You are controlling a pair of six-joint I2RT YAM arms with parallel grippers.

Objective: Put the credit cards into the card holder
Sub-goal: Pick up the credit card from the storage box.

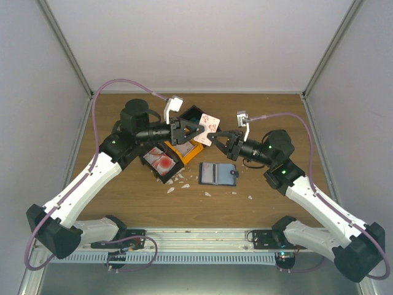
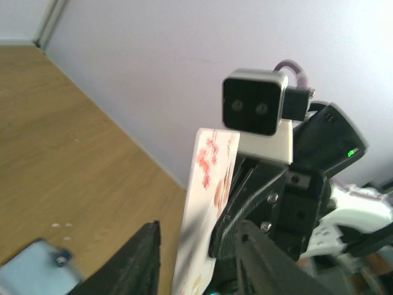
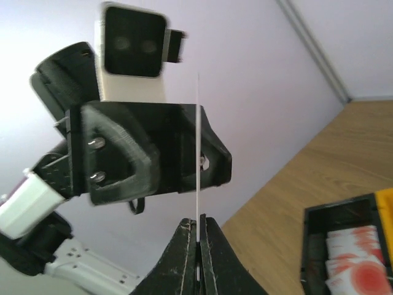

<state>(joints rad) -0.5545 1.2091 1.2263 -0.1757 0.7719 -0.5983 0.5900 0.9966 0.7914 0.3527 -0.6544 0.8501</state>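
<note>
Credit card (image 1: 209,125), white with red blotches: held off table (image 1: 116,203) at centre of top view, between both grippers; seen edge-on in right wrist view
Right gripper (image 3: 197,221): jaws pinched card's lower edge
Left gripper (image 2: 198,224): jaws spread, card in gap, contact could not be told
Card holder (image 1: 218,174): lay open on table, just below card in frame
Further cards (image 1: 164,162): in black bin (image 1: 147,161), left of centre
Orange bin (image 1: 189,152): beside it
White scraps (image 1: 178,184): scattered near holder
</note>
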